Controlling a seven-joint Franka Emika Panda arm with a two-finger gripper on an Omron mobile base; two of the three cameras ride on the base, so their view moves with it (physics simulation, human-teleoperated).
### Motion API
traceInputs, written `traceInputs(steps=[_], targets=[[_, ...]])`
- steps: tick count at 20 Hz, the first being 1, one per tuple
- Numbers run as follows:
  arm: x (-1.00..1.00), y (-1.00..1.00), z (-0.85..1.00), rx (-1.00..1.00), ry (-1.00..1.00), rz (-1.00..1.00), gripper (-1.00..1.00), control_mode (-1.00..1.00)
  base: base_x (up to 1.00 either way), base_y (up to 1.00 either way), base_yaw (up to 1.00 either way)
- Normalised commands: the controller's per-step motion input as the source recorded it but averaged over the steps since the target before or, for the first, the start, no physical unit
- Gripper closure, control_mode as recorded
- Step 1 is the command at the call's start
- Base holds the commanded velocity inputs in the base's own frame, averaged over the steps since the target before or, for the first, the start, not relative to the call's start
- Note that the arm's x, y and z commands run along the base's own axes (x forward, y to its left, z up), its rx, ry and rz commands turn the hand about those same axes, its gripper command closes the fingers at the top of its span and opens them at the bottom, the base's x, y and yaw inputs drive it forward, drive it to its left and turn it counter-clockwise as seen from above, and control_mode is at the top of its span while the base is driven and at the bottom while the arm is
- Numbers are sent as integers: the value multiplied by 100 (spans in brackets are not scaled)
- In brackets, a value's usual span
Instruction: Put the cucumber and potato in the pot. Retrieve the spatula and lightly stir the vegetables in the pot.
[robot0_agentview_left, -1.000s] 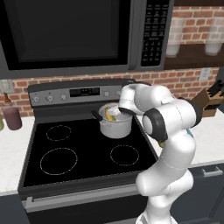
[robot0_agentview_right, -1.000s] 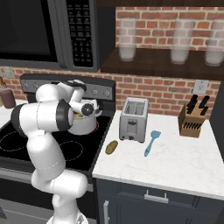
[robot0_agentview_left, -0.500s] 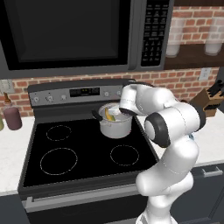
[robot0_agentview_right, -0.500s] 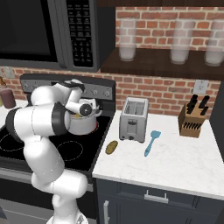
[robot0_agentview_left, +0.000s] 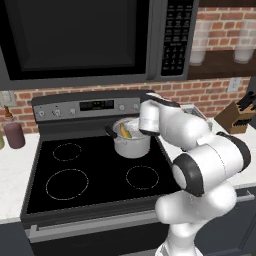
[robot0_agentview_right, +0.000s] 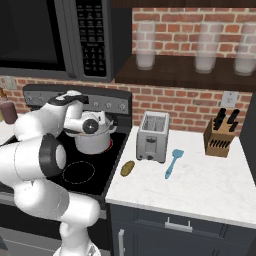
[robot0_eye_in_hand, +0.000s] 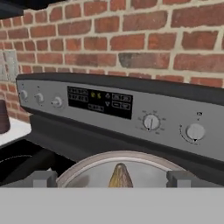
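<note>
Hovering over the pot (robot0_agentview_left: 132, 145) at the back right corner of the stove (robot0_agentview_left: 90, 175), the gripper (robot0_eye_in_hand: 111, 179) looks down past its two widely parted fingertips (robot0_eye_in_hand: 43, 179), nothing between them, at one yellowish vegetable (robot0_eye_in_hand: 120, 176) lying inside the pot's rim. On the worktop (robot0_agentview_right: 200, 185) to the right, the other vegetable (robot0_agentview_right: 127, 168) lies near the left edge just beside the stove, in front of the toaster (robot0_agentview_right: 153, 136). The spatula (robot0_agentview_right: 173, 162) rests just right of the toaster, well apart from the pot, with the knife block (robot0_agentview_right: 220, 137) near the back right corner.
</note>
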Motion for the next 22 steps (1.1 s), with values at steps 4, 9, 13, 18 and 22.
traceInputs(steps=[4, 9, 13, 18, 22], targets=[[-67, -39, 60, 2, 12, -4, -100, -100, 0, 0, 0], [-81, -53, 60, 4, 22, -7, -100, -100, 0, 0, 0], [-85, -49, 66, 3, 20, -8, -100, -100, 0, 0, 0], [-80, -50, 66, 3, 7, -5, -100, -100, 0, 0, 0], [-81, -55, 66, 6, 9, -4, -100, -100, 0, 0, 0]])
